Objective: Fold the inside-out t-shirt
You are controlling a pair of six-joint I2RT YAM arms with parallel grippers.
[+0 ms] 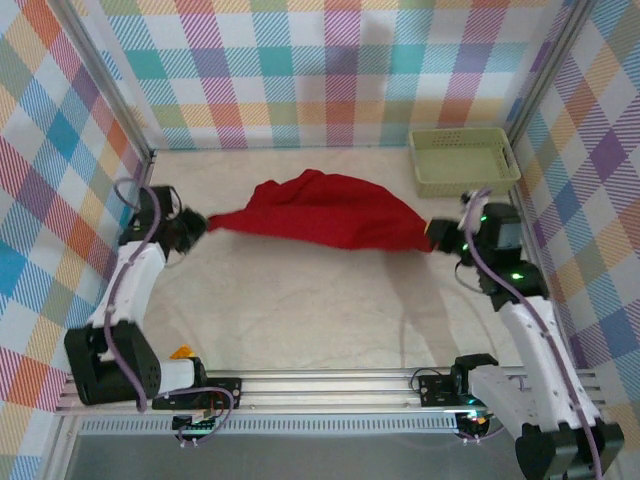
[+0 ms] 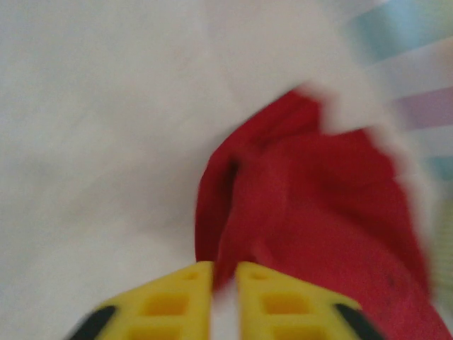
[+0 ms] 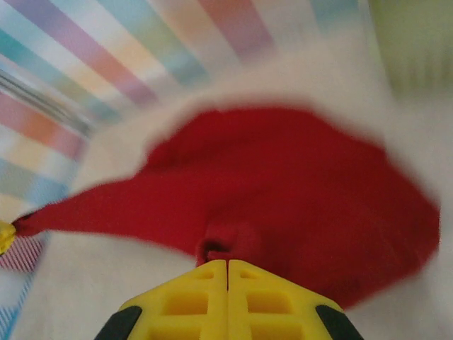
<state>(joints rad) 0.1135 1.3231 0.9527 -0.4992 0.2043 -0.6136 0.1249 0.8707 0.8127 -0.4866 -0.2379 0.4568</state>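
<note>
T-shirt (image 1: 325, 215) left of basket (image 1: 468, 186)

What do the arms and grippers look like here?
The left arm and right arm have white links, black joints and a greyish-purple cable each; the right one shows small green lights. The left gripper and right gripper have yellow fingers with square recesses and black patches.
</note>
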